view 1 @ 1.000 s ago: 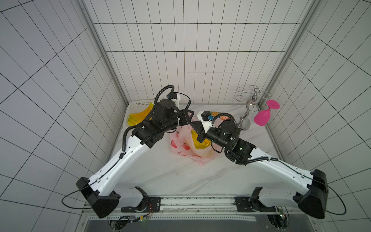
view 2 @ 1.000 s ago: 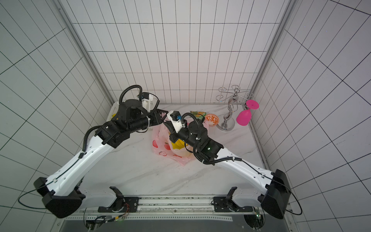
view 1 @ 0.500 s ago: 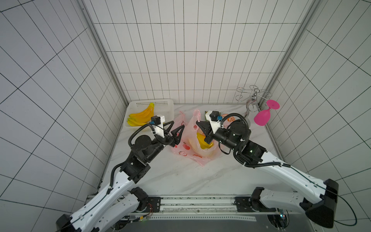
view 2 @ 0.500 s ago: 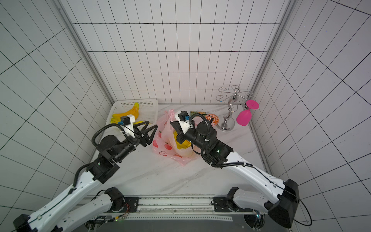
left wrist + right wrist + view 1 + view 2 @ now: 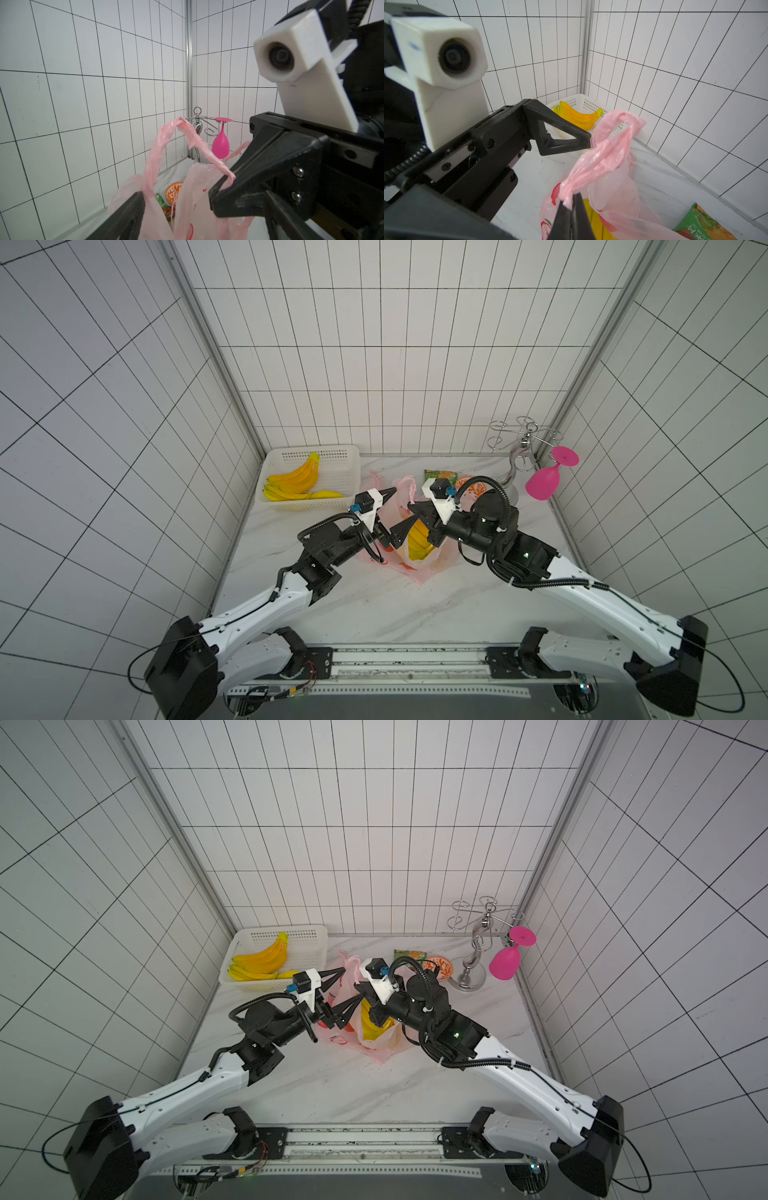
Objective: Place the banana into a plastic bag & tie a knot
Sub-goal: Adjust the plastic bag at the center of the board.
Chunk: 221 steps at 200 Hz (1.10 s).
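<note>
Banana (image 5: 417, 540): it's in the bag (image 5: 420, 569) already. I can see the yellow through the thin pink plastic. The bag sits mid bench (image 5: 374, 605), between my 2 arms.
R hand (image 5: 571, 198): pressed together, pinching the low end of a bag handle (image 5: 604, 151).
L hand (image 5: 402, 507): spread wide, holding nothing. It's right at the top of the bag. One finger tip (image 5: 588, 141) is just beside the handle loop, maybe touching, can't tell.
Handle: stands up as a loop above the bag and looks twisted. I see no tight knot on it.
Done: step 1, I think. Banana is in.
Left to do: the knot. I guess the L hand must grab a handle next & pull it through. The plastic is floppy, so it may slip.
Basket (image 5: 307, 451): back by the wall, right beside the bag, spare bananas (image 5: 293, 481) in it.
Change vs 1 s ago: back then my L arm was up high & hid part of the basket, and its hand was only partly spread. Now the arm is low, the basket shows in full and the hand is wide. R hand has kept its pinch. Bag hasn't moved much.
</note>
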Motion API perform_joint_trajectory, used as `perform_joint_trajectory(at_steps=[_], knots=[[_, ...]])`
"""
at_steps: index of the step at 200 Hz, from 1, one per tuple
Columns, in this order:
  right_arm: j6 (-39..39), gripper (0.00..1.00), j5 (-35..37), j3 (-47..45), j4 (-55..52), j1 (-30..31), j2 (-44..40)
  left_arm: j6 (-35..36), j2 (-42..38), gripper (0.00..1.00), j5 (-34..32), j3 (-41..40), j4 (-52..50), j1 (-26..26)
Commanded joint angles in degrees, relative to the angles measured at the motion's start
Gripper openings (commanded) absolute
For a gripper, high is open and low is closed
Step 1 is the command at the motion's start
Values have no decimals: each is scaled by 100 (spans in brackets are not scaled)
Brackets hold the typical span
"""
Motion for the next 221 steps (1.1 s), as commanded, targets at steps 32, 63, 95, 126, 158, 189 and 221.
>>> perform_joint_trajectory(at_steps=[32, 63, 95, 126, 158, 189, 221], knots=[[-192, 0, 28, 938, -373, -30, -67, 1215, -39, 96, -605, -114, 121, -249], [-217, 0, -130, 1141, -481, -30, -125, 1380, 112, 96, -547, 7, 77, -238], [-245, 0, -197, 1263, -611, -34, -151, 1520, 274, 95, -582, 195, -31, -208], [-246, 0, -325, 1256, -704, -30, -165, 1602, 521, 95, -785, 384, 122, -205], [-179, 0, -398, 1228, -722, -30, -195, 1773, 917, 95, -869, 775, 169, -213], [-175, 0, -271, 1198, -733, -34, -218, 1627, 1066, 87, -988, 813, 507, -198], [-125, 0, -135, 1297, -729, -78, -164, 1605, 1183, 71, -373, 869, 394, -207]])
